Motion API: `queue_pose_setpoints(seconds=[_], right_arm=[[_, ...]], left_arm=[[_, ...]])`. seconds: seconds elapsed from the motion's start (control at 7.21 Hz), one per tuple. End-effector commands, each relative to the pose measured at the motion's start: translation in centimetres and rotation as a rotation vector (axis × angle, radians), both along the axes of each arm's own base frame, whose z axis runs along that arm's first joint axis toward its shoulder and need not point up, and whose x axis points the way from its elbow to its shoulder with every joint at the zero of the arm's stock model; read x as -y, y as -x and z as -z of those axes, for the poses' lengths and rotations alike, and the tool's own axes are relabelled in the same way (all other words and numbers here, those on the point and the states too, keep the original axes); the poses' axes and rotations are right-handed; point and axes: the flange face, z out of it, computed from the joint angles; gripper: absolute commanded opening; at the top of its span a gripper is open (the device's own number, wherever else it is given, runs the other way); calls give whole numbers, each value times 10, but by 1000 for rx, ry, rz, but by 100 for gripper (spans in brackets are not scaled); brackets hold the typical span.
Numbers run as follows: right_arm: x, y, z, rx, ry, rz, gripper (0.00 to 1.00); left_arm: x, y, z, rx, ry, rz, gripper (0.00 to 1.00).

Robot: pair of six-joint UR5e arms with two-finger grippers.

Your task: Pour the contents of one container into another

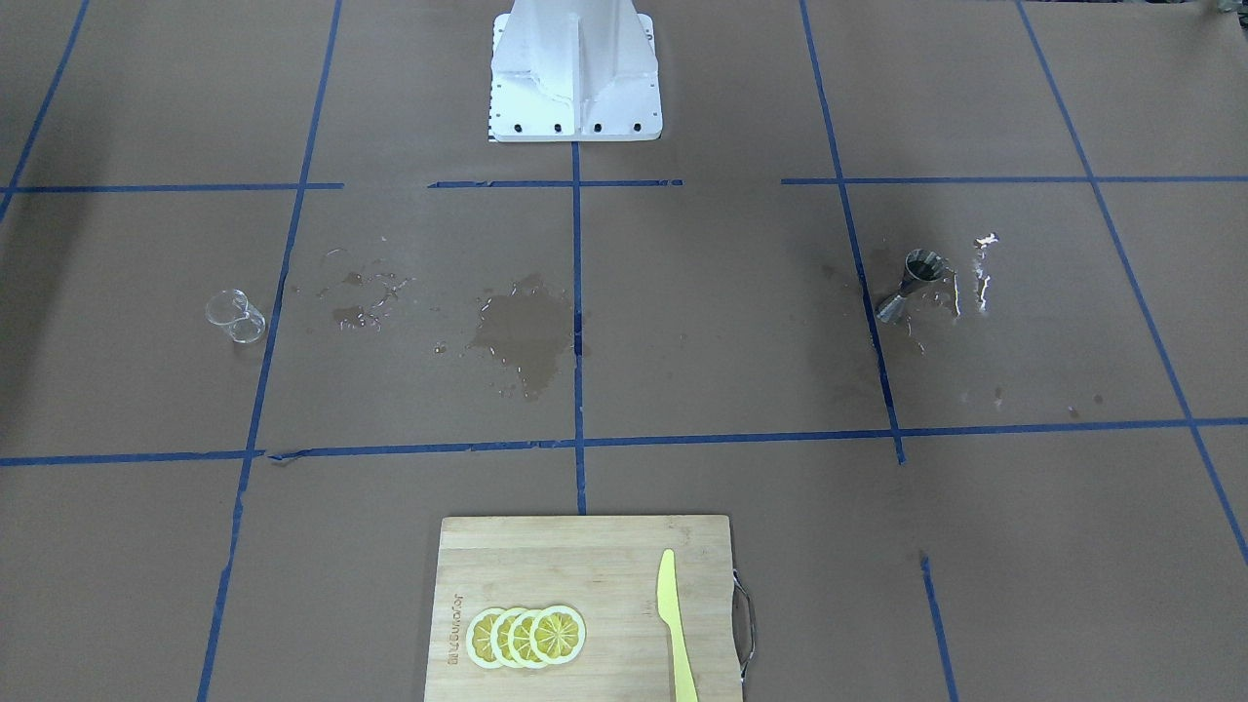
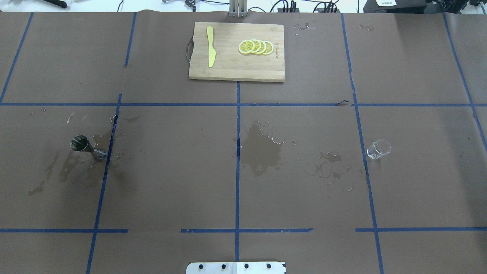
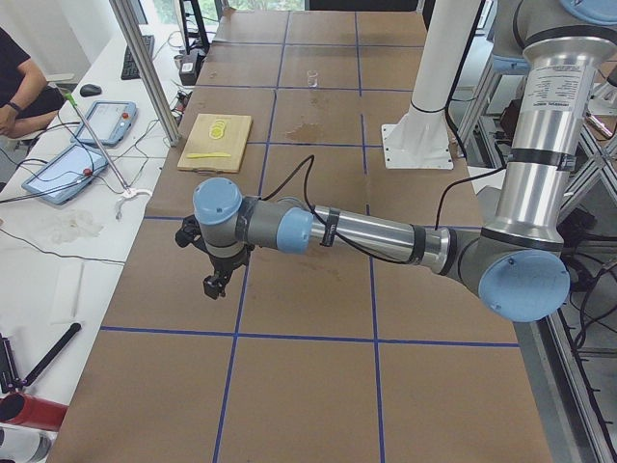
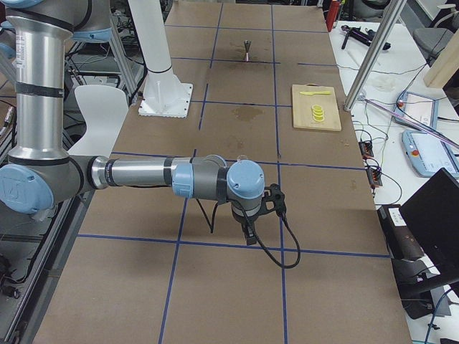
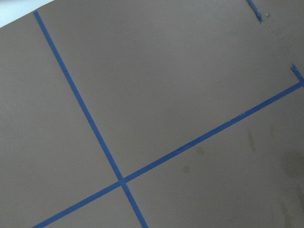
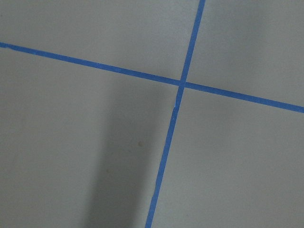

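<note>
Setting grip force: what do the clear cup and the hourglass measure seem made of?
The cup looks like clear, colourless glass, perhaps plastic: the brown table shows through it and its rim glints. The jigger looks like shiny silvery-grey metal, with bright reflections on its cones.

Brown paper-covered tabletop (image 2: 171, 182) gridded with blue tape lines (image 2: 237, 190), dark wet patch (image 2: 262, 150) near its middle, wooden cutting board (image 2: 228, 70) at the far edge, overlapping lemon slices (image 2: 255, 47) and yellow knife (image 2: 210, 51) lying apart on it
</note>
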Motion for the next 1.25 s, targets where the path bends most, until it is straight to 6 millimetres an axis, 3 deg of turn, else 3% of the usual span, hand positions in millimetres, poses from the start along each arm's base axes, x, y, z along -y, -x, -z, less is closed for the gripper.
queue_pose_setpoints(seconds=[0.0, 0.28, 1.11], right_arm=[[-22, -7, -26, -79, 47, -8, 100], [-21, -8, -30, -79, 88, -38, 100], [-17, -7, -26, -38, 241, -182, 100]], left_arm=[[-32, 4, -43, -1, 86, 25, 100], [-41, 2, -59, -3, 121, 36, 100], [-40, 3, -50, -27, 329, 250, 100]])
